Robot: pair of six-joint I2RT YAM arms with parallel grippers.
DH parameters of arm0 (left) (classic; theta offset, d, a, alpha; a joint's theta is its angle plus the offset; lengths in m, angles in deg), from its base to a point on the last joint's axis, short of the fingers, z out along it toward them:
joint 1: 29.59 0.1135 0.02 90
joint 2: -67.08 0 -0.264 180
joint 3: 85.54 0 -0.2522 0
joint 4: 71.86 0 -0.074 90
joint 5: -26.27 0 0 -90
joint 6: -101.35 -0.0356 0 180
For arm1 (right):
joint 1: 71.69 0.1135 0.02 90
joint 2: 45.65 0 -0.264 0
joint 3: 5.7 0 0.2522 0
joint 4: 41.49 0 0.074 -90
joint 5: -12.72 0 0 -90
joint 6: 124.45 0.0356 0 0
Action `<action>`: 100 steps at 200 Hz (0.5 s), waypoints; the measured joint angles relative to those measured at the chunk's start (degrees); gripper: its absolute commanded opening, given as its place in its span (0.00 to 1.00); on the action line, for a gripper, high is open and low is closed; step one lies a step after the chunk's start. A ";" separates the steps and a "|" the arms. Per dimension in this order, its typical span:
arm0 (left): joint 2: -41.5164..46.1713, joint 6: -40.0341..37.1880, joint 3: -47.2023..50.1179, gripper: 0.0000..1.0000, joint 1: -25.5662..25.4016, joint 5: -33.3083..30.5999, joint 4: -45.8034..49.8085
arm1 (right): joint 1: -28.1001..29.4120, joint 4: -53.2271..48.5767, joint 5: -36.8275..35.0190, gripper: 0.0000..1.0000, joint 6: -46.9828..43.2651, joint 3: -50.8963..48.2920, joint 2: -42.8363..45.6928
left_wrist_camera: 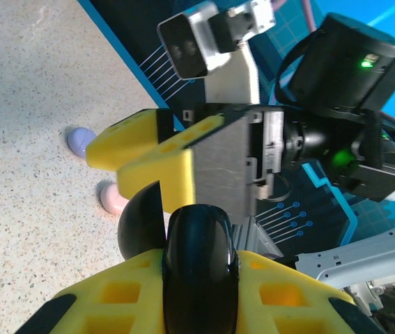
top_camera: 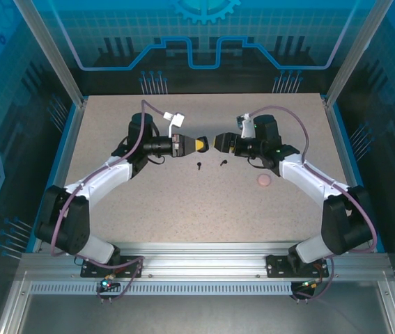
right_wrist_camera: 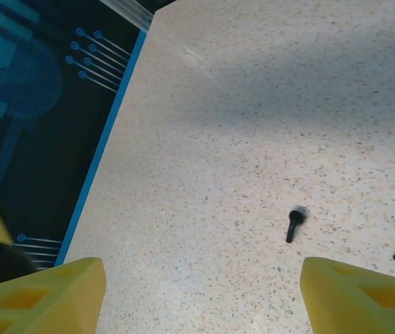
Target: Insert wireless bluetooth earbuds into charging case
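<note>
Top view: left gripper (top_camera: pixel 198 145) and right gripper (top_camera: pixel 216 143) tip to tip, black earbuds (top_camera: pixel 200 165) on table (top_camera: pixel 183 209) at 6 o'clock; left wrist: left gripper (left_wrist_camera: pixel 200 285) clamped on black case (left_wrist_camera: pixel 200 236); right wrist: right gripper (right_wrist_camera: pixel 204 292) spread wide, empty, earbud (right_wrist_camera: pixel 295 224) at 4 o'clock.

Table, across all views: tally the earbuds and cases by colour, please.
Black earbuds: 2
Black case, held in left tool: 1
Pink case: 1
Lilac case: 1
Total: 5
</note>
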 measured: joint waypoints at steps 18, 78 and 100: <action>0.20 -0.02 0.00 0.00 0.00 0.13 0.02 | -0.31 0.02 0.22 0.74 0.17 -0.42 0.07; 0.20 -0.02 -0.04 0.00 0.00 0.20 0.02 | -0.33 -0.42 4.74 0.71 -0.20 -1.92 4.33; 0.20 -0.02 -0.04 0.00 0.00 0.39 0.02 | 0.07 -0.28 7.08 0.67 -0.57 -1.92 5.42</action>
